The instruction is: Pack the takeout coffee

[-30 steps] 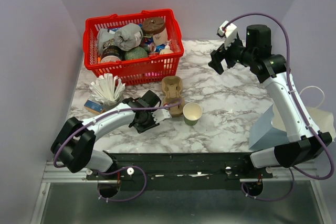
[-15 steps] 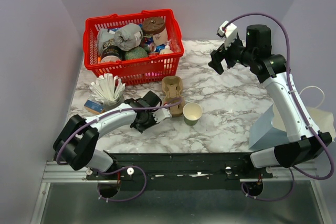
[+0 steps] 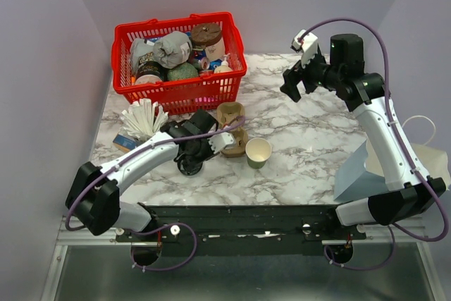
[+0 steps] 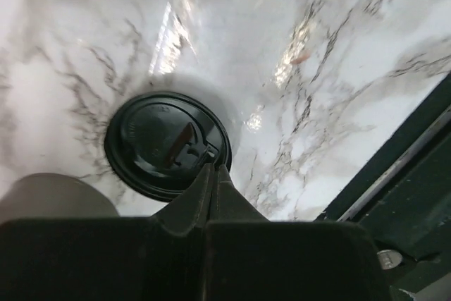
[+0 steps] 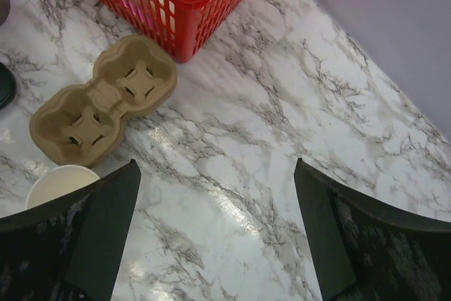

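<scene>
At 9 o'clock on the marble surface (image 3: pixel 303 139): grey cup of stirrers (image 3: pixel 144 119), untouched. Red basket (image 3: pixel 184 94) of mixed goods at 11 o'clock, not part of this job.

Left claw (image 4: pixel 213 174): jaws fully together, tips at the rim of the black lid (image 4: pixel 158 142) at about the lid's 4 o'clock. Lid lies flat on the surface, top side up, sip tab visible. Cannot tell whether the thin rim is actually pinched between the tips or not. In the overhead view the lid is at roughly 8 o'clock from the cardboard carrier (image 3: pixel 231 128).

Carrier: both wells empty, lying near the middle of the surface, just in front of the basket.

Green cup (image 3: pixel 258 151): upright, open mouth, cream inside showing, no lid. Stands just beside the carrier at its 4 o'clock, on the surface and not in a well.

Right claw (image 3: pixel 294 84): jaws spread wide, holding nothing, raised over the surface at about 1 o'clock, well apart from cup and carrier.

Progress, as judged: early. Nothing packed yet.
- Done: at most, first contact with the lid.
- Left: lift lid, seat it on the cup, set the closed cup into a carrier well.
</scene>
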You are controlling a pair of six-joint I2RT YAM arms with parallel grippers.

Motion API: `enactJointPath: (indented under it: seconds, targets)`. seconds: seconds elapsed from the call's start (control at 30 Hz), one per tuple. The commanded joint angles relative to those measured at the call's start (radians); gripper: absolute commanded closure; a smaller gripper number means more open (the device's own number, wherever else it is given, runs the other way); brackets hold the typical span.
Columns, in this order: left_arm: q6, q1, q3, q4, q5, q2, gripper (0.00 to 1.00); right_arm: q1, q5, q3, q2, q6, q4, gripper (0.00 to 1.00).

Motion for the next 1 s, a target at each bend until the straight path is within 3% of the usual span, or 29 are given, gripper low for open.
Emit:
enactJointPath:
  seconds: [0.0,0.17,0.23,0.27,0.37,0.67,0.97]
  targets:
    - [0.031,0.014,0.166,-0.055,0.103,-0.037,1.00,0.006,-0.024,0.042,0.007,0.022,-0.036,0.01]
    - [0.043,0.018,0.218,-0.070,0.126,-0.017,0.99,0.006,-0.029,0.059,0.020,0.034,-0.037,0.01]
    - [0.033,0.018,0.168,-0.061,0.109,-0.025,0.81,0.006,-0.026,0.057,0.016,0.032,-0.031,0.01]
    - [0.025,0.018,0.145,-0.051,0.088,-0.034,0.67,0.006,-0.026,0.054,0.015,0.029,-0.030,0.01]
    - [0.008,0.017,0.051,-0.014,0.053,-0.055,0.51,0.006,-0.023,0.045,0.015,0.028,-0.028,0.01]
    - [0.158,0.014,-0.131,0.032,0.036,-0.128,0.51,0.006,-0.035,0.020,0.010,0.039,-0.008,0.01]
    - [0.131,0.002,-0.170,0.130,-0.032,-0.091,0.52,0.006,-0.035,0.039,0.021,0.045,-0.008,0.01]
